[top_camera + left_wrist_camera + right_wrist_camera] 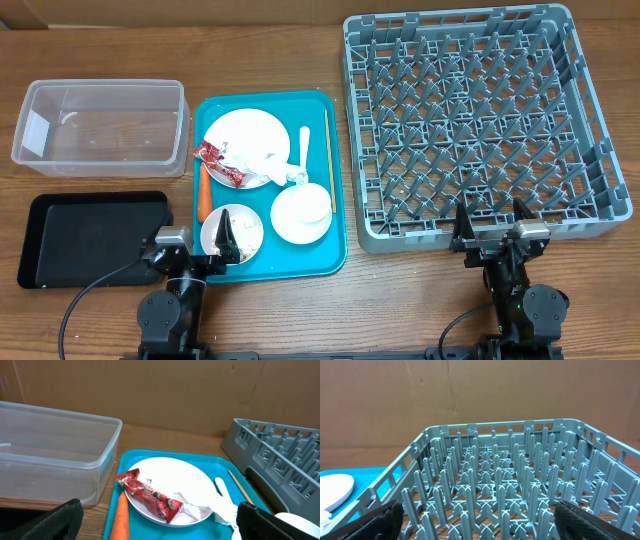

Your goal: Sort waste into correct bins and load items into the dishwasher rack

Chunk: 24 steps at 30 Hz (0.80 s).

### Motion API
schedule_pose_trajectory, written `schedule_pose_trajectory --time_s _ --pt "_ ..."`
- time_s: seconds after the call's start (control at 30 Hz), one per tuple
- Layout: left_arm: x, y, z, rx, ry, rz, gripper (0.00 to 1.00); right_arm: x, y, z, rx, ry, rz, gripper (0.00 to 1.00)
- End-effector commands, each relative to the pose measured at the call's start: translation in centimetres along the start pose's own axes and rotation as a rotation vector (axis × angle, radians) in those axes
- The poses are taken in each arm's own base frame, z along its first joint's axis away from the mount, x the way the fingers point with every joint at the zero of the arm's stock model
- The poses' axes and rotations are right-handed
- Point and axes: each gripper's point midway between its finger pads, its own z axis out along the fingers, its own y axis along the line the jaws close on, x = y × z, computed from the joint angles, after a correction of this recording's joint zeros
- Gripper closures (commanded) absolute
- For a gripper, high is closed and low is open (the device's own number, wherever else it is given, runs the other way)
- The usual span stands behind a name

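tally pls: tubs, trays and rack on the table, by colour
clear tub: 1
black tray: 1
teal tray: 1
grey rack: 1
total: 4

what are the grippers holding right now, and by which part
Nothing is held. The left gripper is open at the near edge of the teal tray, and the right gripper is open over the near edge of the dishwasher rack. Both are empty.
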Motion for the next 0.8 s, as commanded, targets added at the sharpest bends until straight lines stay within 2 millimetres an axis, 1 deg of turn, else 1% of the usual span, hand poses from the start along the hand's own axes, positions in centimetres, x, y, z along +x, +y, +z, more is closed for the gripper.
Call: schedule_pose_trajectory --time_s 0.0,0.33,0.47,0.57,0.6,0.63,0.77 --pt "-0.1 0.4 0.0 -0.017 -0.011 -0.007 0.0 0.1 -0.3 0.0 0.013 -0.007 0.003 0.0" --pt "-0.1 0.3 0.0 -0.014 -0.011 0.0 0.0 0.1 -0.3 0.0 0.013 -0.007 0.003 0.0" --pt "-0.7 -0.9 -0.2 0.055 -0.016 -0.007 0.0 0.1 -0.3 0.0 0.013 -0.007 0.003 0.0" --pt "-2.9 -2.2 -0.8 0.113 -0.053 -0.07 0.0 0.1 -0.3 0.0 0.013 -0.007 0.003 0.0" --pt "-4.0 -2.6 -1.1 0.129 -0.072 -0.08 0.0 0.1 -0.3 0.0 0.012 -0.008 0.003 0.0" --pt "-6.0 -3.0 -1.7 0.141 -0.109 -0.077 0.0 0.1 -0.3 0.0 0.013 -0.007 0.003 0.0" --pt "-10.5 -4.0 -3.6 0.164 -0.185 -0.071 0.0 0.1 -0.3 0.0 0.012 -0.008 0.003 0.0"
